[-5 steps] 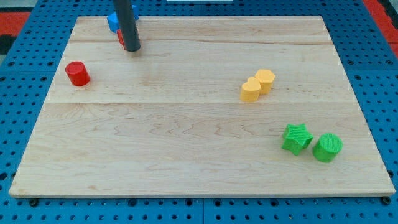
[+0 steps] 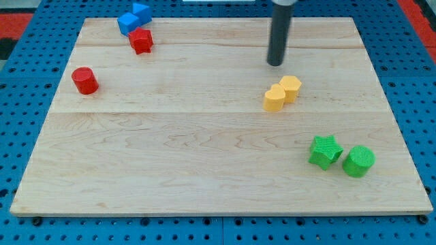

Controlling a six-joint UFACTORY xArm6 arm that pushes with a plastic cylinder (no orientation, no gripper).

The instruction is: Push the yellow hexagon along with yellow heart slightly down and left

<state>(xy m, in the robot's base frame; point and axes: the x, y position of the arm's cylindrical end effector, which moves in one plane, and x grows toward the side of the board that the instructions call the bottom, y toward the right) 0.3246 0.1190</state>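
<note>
The yellow hexagon point(image 2: 291, 88) and the yellow heart point(image 2: 274, 98) sit touching each other right of the board's middle, the heart at the hexagon's lower left. My tip point(image 2: 275, 63) rests on the board just above them, slightly to the left of the hexagon, with a small gap between the tip and the blocks.
A red cylinder point(image 2: 85, 80) is at the left. Two blue blocks point(image 2: 133, 17) and a red star-like block point(image 2: 142, 41) are at the top left. A green star point(image 2: 325, 150) and a green cylinder point(image 2: 358, 161) are at the lower right. The wooden board point(image 2: 204, 150) lies on a blue pegboard.
My tip has moved far to the right, from over the red block at the top left to just above the yellow pair. No block has moved.
</note>
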